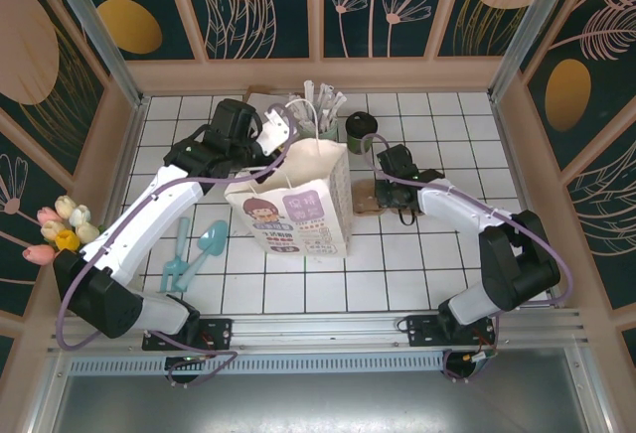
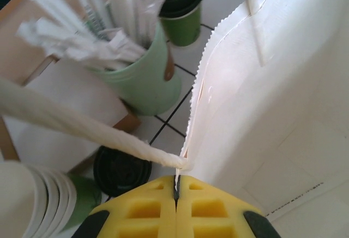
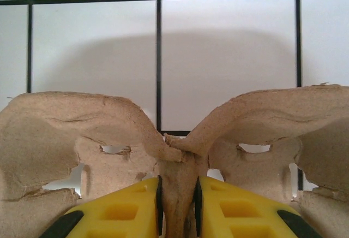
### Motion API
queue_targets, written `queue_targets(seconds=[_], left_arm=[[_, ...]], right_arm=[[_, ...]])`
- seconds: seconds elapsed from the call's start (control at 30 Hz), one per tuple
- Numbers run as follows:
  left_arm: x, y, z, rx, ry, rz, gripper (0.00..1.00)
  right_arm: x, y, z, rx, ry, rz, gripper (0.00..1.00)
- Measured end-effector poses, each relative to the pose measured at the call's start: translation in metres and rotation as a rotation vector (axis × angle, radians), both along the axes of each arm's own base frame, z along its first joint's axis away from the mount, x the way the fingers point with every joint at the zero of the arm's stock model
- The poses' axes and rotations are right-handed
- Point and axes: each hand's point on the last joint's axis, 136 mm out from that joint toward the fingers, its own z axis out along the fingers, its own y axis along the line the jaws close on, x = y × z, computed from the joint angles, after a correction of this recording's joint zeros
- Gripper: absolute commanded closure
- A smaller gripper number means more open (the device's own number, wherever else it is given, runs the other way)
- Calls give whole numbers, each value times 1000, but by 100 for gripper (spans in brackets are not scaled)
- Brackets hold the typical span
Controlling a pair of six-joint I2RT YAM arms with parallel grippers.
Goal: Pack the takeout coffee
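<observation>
Top external shows me the takeout coffee (image 1: 360,131) upright on the white-tiled counter (image 1: 437,254), just behind the paper bag (image 1: 298,210); the left wrist view crops its lid. My left pincer (image 2: 176,182) is pinched tight on the bag's rim. My right pincer (image 3: 177,189) clamps the centre ridge of the pulp carrier (image 3: 65,134), with the tiles visible beyond.

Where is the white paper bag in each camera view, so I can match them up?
Top external: the paper bag stands at centre, between the arms.
Left wrist: on the right half, its edge pinched in the left pincer.
Right wrist: the right pincer grips a cardboard tray.
Shared landmark: the white tiled table.
</observation>
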Motion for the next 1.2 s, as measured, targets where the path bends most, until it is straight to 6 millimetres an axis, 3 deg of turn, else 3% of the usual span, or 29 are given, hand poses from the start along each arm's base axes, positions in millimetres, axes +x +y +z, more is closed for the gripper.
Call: queue_targets(seconds=[0.27,0.5,0.57,0.77,0.93,1.1,1.2], left_arm=[[14,21,2,-83,121,328,100],[17,31,-2,-103,194,473,99],[16,35,1,-96,201,498,95],[8,42,11,-78,216,521,88],[3,39,11,-88,242,501,88],[0,32,10,-93,254,451,92],[0,27,11,-96,254,411,95]], right_arm=[[4,-15,-1,-23,4,-18,77],[4,-15,-1,-30,5,4,76],[4,-16,-1,-32,5,7,77],[0,-23,-9,-38,24,-3,77],[-6,-21,-17,-24,46,20,76],[-9,-19,-21,-12,60,24,59],[-10,-20,-23,-1,68,-5,57]])
